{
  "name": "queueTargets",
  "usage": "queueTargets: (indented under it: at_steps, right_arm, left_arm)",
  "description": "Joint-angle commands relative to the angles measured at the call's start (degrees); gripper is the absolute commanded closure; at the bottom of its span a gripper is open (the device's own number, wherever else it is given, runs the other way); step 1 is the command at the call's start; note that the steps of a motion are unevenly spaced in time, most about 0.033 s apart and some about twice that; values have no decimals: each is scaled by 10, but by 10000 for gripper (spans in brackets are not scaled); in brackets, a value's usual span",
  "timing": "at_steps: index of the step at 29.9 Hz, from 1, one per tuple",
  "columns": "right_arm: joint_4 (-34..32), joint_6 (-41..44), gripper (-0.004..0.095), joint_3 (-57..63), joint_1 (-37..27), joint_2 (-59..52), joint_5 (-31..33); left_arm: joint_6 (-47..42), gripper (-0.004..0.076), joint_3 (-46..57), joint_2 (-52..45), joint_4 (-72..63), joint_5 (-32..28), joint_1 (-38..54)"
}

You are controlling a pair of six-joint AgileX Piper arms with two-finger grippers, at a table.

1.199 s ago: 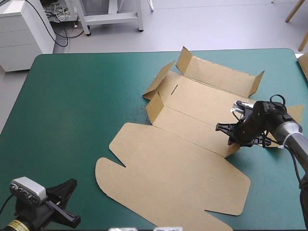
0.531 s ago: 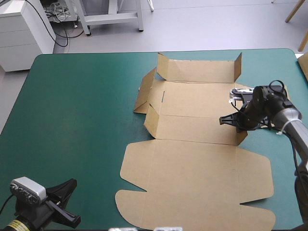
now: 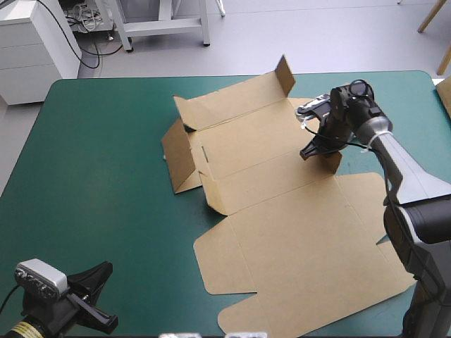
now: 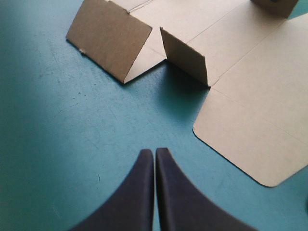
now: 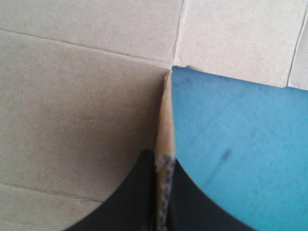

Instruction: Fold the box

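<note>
**Right fingers pinch a raised flap of the brown box**

The box lies opened out on the teal-green surface. Its far walls are raised and its broad lid panel lies flat toward the near edge. The right gripper has its black fingers pinched on an upright side flap. In the wrist view the flap's thin edge runs between them, with brown board to one side and bare cover to the other. Beyond this gripper, at the surface's far right corner, an edge of more board shows. The left gripper has its fingers pressed together on nothing, well apart from the box. Bare cover lies ahead of them, then two raised end flaps.
</note>
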Motion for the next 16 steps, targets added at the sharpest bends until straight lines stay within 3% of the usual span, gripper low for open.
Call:
queueTargets:
  at_steps: [1, 16]
  right_arm:
    - [-11, -52, 928, -52, 39, -11, -2]
    - [-27, -237, 929, -85, 212, 31, -4]
  left_arm:
    - [1, 731, -13, 10, -9, -42, -3]
    - [2, 731, -13, 10, -11, -42, -3]
